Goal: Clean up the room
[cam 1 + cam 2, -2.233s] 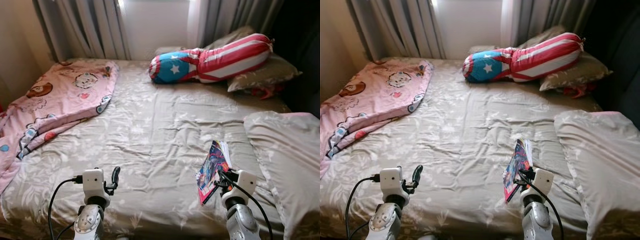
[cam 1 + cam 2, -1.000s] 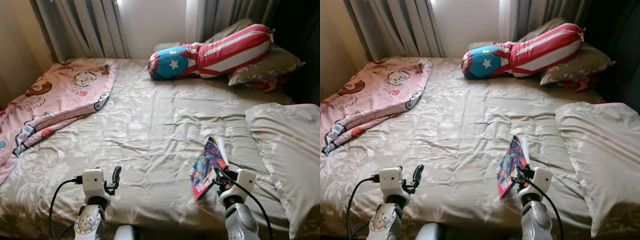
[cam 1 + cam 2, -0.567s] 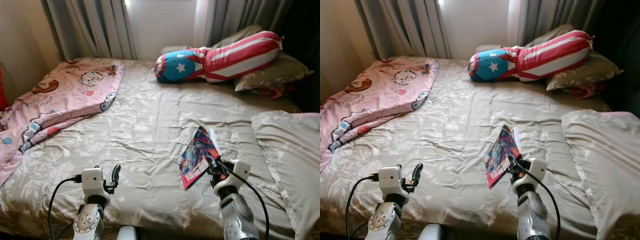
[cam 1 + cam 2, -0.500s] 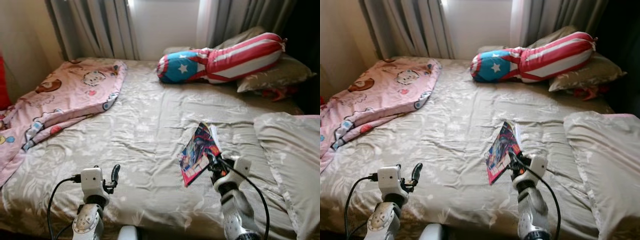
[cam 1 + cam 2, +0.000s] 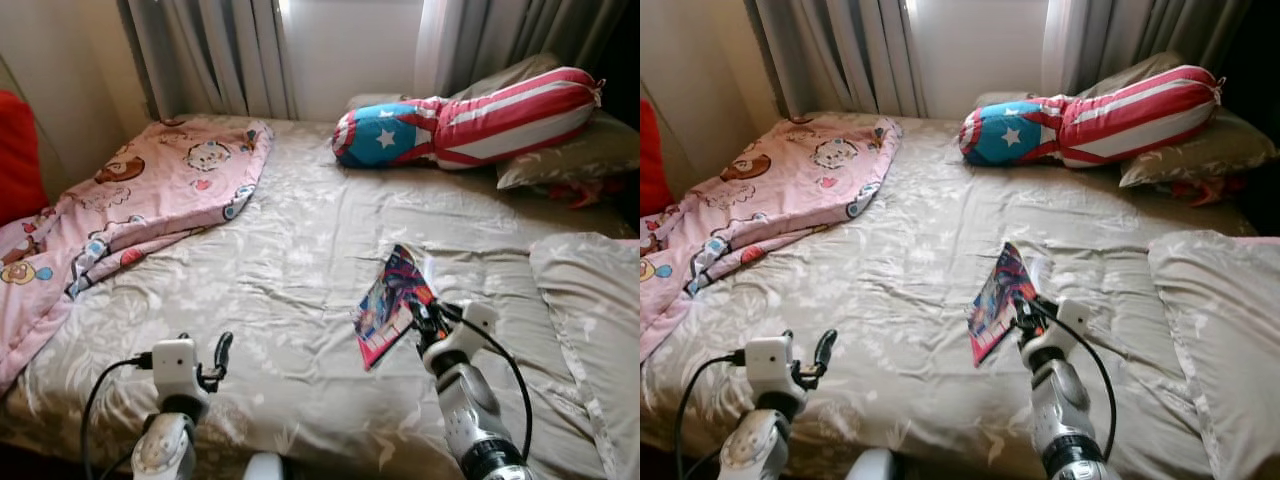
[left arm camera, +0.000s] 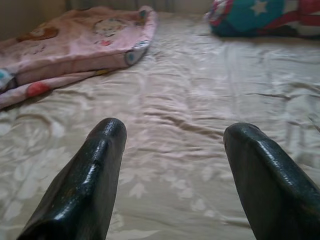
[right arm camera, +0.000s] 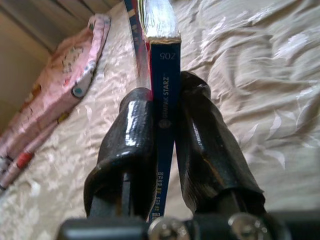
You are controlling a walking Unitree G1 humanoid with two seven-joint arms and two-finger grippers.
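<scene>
My right gripper is shut on the spine of a thin colourful book, holding it up above the beige floral bed sheet. In the right wrist view both fingers pinch the blue spine of the book. My left gripper hovers over the bed's front edge. Its fingers stand open with nothing between them.
A pink cartoon blanket lies bunched on the bed's left side. A star-and-stripes bolster and grey pillows rest at the head. Another beige pillow lies at the right. Curtains hang behind. Something red stands at far left.
The camera has swung to the left, bringing the red thing into view. My right gripper still holds the book, now a little further left over the sheet. The left gripper stays open.
</scene>
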